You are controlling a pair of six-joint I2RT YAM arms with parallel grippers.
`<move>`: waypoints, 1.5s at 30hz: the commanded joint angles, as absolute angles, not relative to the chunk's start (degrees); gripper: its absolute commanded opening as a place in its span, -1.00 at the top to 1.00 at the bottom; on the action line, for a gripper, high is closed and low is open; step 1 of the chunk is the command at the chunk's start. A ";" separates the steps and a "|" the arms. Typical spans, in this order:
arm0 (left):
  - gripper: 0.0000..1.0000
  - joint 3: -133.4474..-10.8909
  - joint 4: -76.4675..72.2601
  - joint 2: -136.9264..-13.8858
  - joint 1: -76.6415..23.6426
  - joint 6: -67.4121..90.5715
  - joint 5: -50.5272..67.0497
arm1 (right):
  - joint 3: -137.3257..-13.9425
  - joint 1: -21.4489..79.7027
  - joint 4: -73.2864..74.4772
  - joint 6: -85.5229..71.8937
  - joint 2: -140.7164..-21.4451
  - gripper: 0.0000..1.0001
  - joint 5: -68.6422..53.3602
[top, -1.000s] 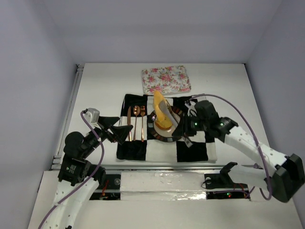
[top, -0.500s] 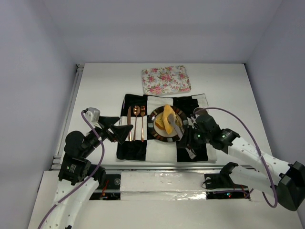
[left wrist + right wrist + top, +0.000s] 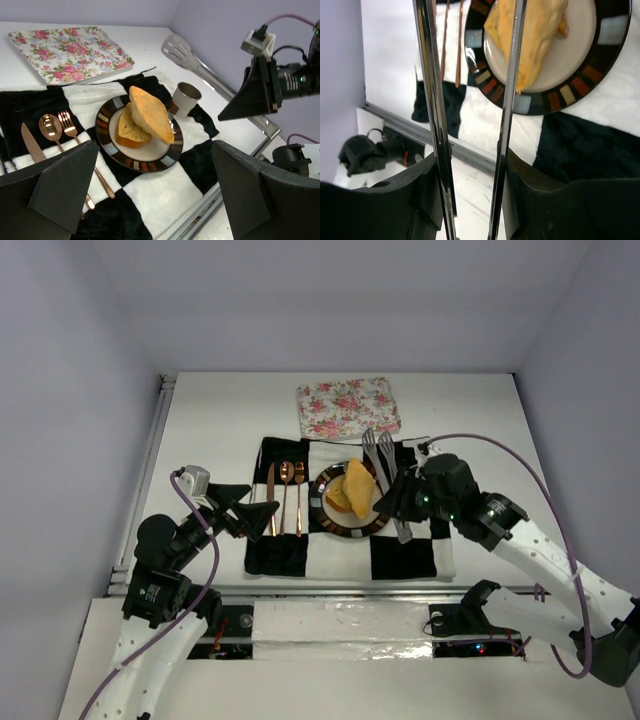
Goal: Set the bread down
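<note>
- Left wrist view: the bread (image 3: 148, 113) lies on a plate (image 3: 106, 121) with a dark striped rim. It is two pieces, a golden one leaning on top of a pale yellow slice (image 3: 129, 134) with a brown crust.
- The plate sits on a black-and-white checked mat (image 3: 400, 556), near its middle.
- A metal cup (image 3: 185, 96) stands just beside the plate on the mat.
- A copper knife (image 3: 32, 144), spoon (image 3: 50, 126) and fork (image 3: 67, 125) lie side by side on the mat, on the plate's other side.
- The right tool (image 3: 472, 186) is clamped on metal tongs (image 3: 511, 80). The tongs' two arms are sprung apart, and their slotted heads (image 3: 380, 447) are clear of the bread, past the plate's far edge.
- The left tool (image 3: 262, 502) is spread wide and empty, over the mat's left edge by the cutlery.
- A floral tray (image 3: 348, 406) lies on the counter (image 3: 220, 420) beyond the mat.
</note>
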State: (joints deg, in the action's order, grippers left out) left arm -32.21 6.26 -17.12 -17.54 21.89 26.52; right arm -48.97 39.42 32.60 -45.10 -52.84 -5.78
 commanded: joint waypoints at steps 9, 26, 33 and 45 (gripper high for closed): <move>-0.97 -31.82 3.87 -14.68 -17.75 21.62 26.63 | -69.85 9.78 30.24 -32.70 -79.31 0.14 3.87; -0.98 -31.82 3.69 -14.77 -17.75 21.53 26.72 | -86.22 -6.50 31.82 -11.43 -110.91 0.10 4.66; -0.98 -31.73 3.60 -15.38 -17.75 21.45 27.16 | -86.75 -7.03 29.80 -8.79 -115.49 -0.16 4.49; -0.98 -31.90 3.78 -15.65 -17.75 21.45 26.90 | -89.38 -7.03 29.88 -13.35 -111.99 -0.91 4.13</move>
State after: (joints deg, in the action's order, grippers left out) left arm -31.83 6.26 -15.27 -17.54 21.89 26.52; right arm -85.95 -6.79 31.07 -11.22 -116.38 3.51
